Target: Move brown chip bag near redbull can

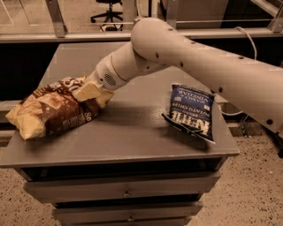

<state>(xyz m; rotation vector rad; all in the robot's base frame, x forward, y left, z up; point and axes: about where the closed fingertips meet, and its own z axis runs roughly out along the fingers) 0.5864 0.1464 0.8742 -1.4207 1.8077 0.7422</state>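
Note:
The brown chip bag (51, 110) lies at the left end of the grey cabinet top (132, 128), with its pale tan end over the left edge. My gripper (93, 93) is at the bag's right end, its pale fingers (87, 91) closed on the bag's upper right part, which is raised a little off the surface. My white arm reaches in from the right across the top. The redbull can is out of view.
A dark blue Kettle chip bag (191, 111) lies on the right part of the cabinet top, under my arm. Drawers (126, 192) run below the front edge. An office chair (108, 11) and a rail stand behind the cabinet.

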